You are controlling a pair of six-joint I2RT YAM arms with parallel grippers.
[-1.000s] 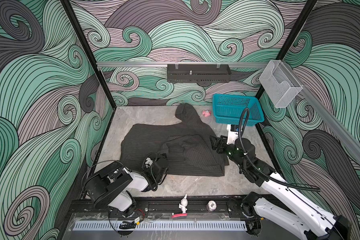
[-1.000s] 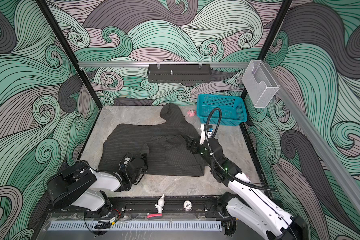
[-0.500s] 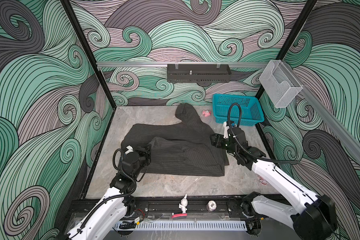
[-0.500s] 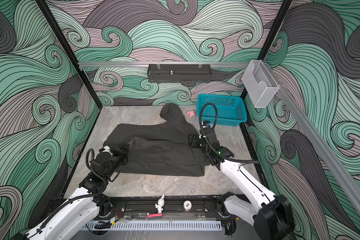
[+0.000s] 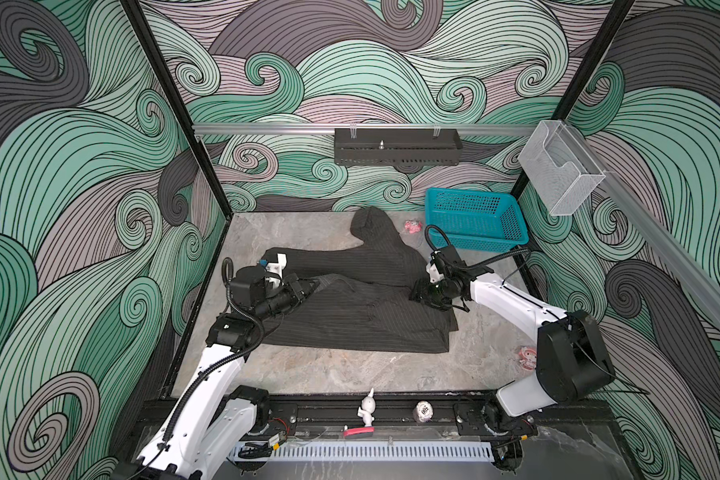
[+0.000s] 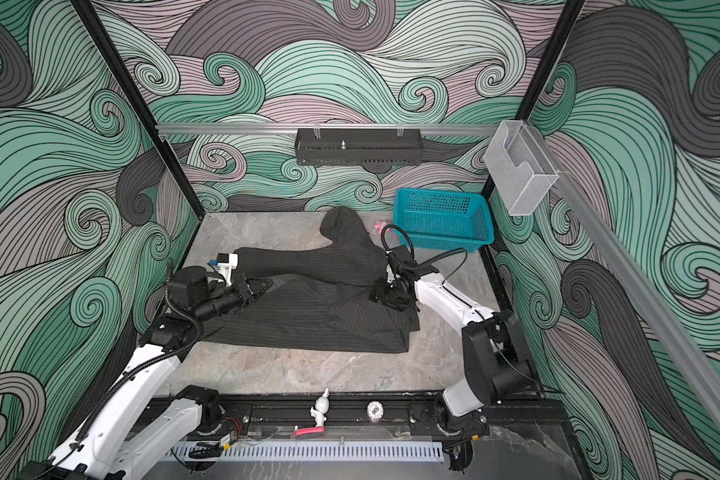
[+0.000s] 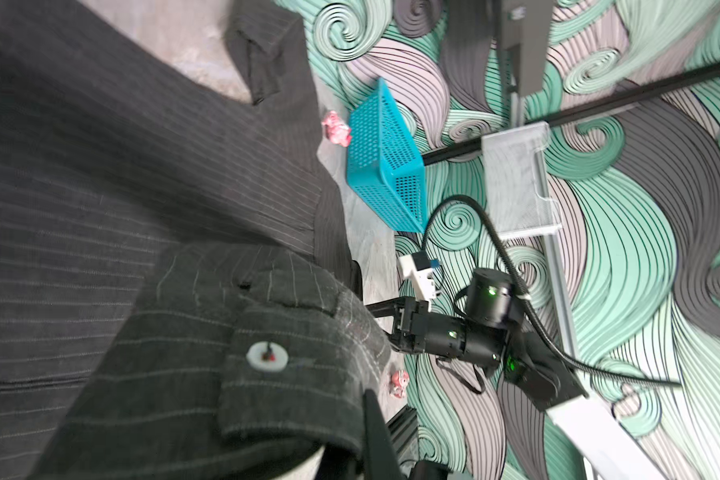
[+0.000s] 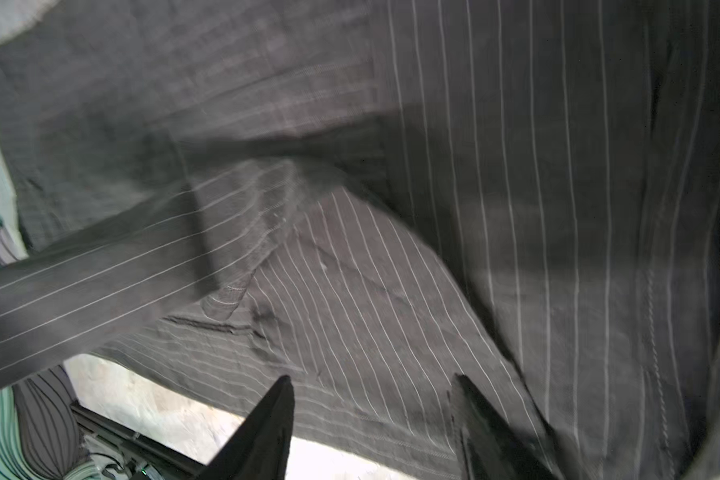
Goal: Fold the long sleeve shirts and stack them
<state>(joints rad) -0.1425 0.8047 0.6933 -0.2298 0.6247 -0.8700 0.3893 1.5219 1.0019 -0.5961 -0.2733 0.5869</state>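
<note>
Charcoal pinstriped shirt (image 5: 362,311) rumpled, half-spread | left hand (image 5: 310,286) clamped on shirt | right hand (image 8: 371,378) parted

Left hand (image 5: 312,286) clamped, right hand (image 5: 418,295) (low, tilted) parted.

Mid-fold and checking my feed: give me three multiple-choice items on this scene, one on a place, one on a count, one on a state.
1. Where on the table does the teal basket stand?
A. far right corner
B. near left corner
C. middle of the near edge

2. In the left wrist view, how many white buttons show on the shirt cuff?
A. three
B. one
C. none

3. What is the left tool doing?
A. open over bare table
B. shut on the basket's rim
C. shut on the shirt's cuff

Answers:
1. A: both top views show the basket against the back wall, at the right.
2. B: a single button is visible.
3. C: fabric is drawn up to the tool's tip.
</note>
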